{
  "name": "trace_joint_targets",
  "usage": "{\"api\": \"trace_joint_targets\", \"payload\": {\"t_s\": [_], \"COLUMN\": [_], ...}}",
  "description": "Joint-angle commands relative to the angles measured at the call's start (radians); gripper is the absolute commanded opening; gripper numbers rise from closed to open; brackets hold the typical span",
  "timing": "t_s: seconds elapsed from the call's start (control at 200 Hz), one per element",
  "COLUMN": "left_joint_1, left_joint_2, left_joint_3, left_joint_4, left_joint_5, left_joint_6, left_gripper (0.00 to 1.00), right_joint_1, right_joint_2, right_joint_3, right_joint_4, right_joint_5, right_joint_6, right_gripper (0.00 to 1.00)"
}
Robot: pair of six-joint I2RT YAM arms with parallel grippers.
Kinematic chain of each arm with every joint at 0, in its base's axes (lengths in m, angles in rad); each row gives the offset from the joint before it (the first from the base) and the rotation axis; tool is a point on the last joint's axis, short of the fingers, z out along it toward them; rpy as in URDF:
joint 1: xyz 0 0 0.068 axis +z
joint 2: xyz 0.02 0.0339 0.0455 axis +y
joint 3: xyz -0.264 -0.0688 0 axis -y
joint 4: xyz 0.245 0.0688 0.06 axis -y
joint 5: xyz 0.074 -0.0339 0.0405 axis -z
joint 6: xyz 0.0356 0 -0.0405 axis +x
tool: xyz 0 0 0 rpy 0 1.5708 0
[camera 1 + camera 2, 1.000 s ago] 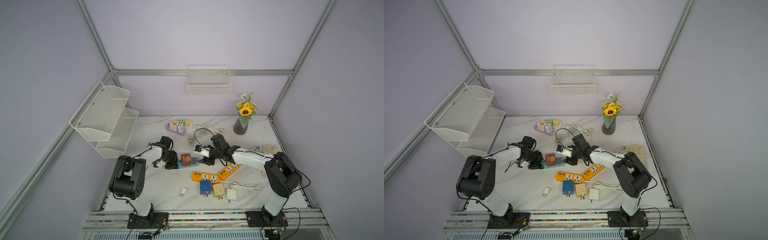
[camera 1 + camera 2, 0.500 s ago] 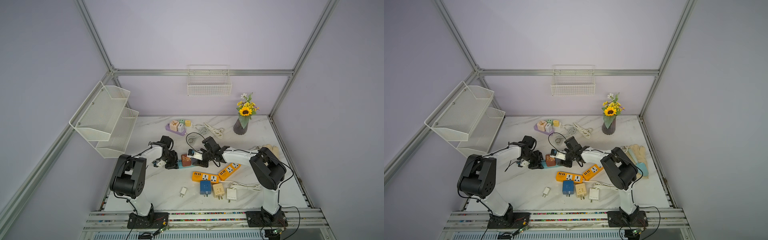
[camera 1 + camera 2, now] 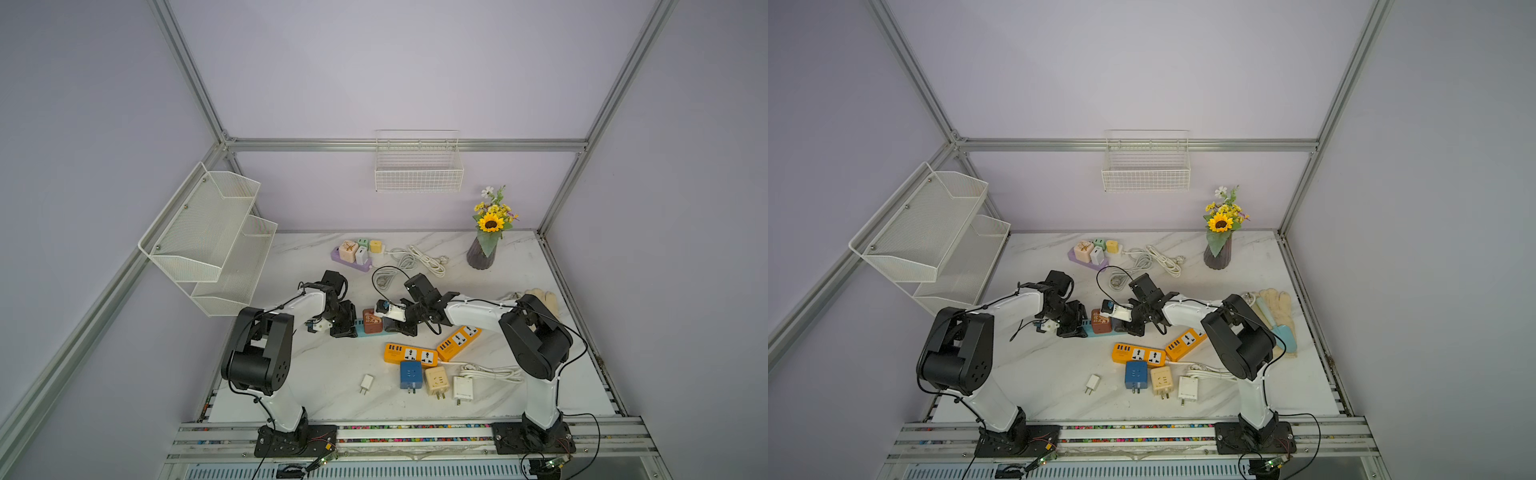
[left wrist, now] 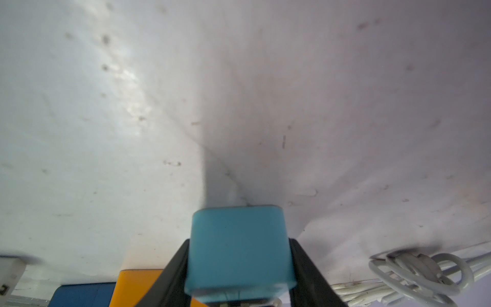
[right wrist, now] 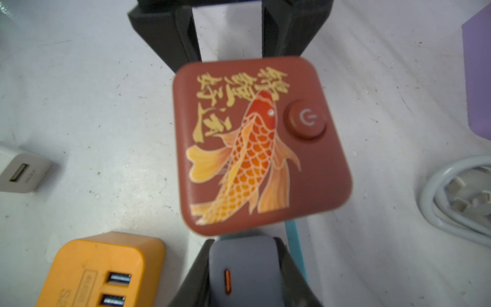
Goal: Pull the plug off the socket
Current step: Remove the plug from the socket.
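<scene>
Okay, grey plug [image 5: 244,268] sits plugged into teal power strip [image 4: 239,265], just beside red koi plug [image 5: 260,143], on the right arm's side of it. Right gripper [image 5: 244,242] pinches the grey plug's two flanks. Left gripper [image 4: 239,243] clamps the strip's opposite end. The strip's long axis runs gripper to gripper. Likely pull: straight up off its face, with the koi plug close.

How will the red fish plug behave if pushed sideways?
The red fish plug looks rigid, with smooth rounded sides, so it may slip when gripped. Standing tall on the narrow blue strip, it would probably tilt the strip when pushed.
</scene>
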State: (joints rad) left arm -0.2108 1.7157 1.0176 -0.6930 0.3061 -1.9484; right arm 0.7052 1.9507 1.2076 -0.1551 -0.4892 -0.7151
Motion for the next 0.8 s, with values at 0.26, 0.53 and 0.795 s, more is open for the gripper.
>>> {"api": "trace_joint_targets", "payload": {"t_s": [0.26,0.53,0.795], "left_joint_1": [-0.016,-0.026,-0.033], "left_joint_2": [0.066,0.077,0.085], "left_joint_3": [-0.033,-0.024,-0.017], "left_joint_4": [-0.097,-0.097,-0.093], "left_joint_5": [-0.144,-0.157,-0.161], "left_joint_6": [0.002,0.003,-0.001], "left_gripper": [0.10,0.08,0.06], "right_joint_1": [-0.018,-0.042,-0.045], "right_joint_2": [-0.025,-0.023,-0.052], "right_joint_3": [0.096,0.120,0.113], "right_joint_4": [-0.069,-0.099,-0.113], "right_joint_5": [-0.123,-0.171,-0.144], "right_joint_6": [0.059,0.092,0.116], "right_gripper": [0.19,0.19,0.19]}}
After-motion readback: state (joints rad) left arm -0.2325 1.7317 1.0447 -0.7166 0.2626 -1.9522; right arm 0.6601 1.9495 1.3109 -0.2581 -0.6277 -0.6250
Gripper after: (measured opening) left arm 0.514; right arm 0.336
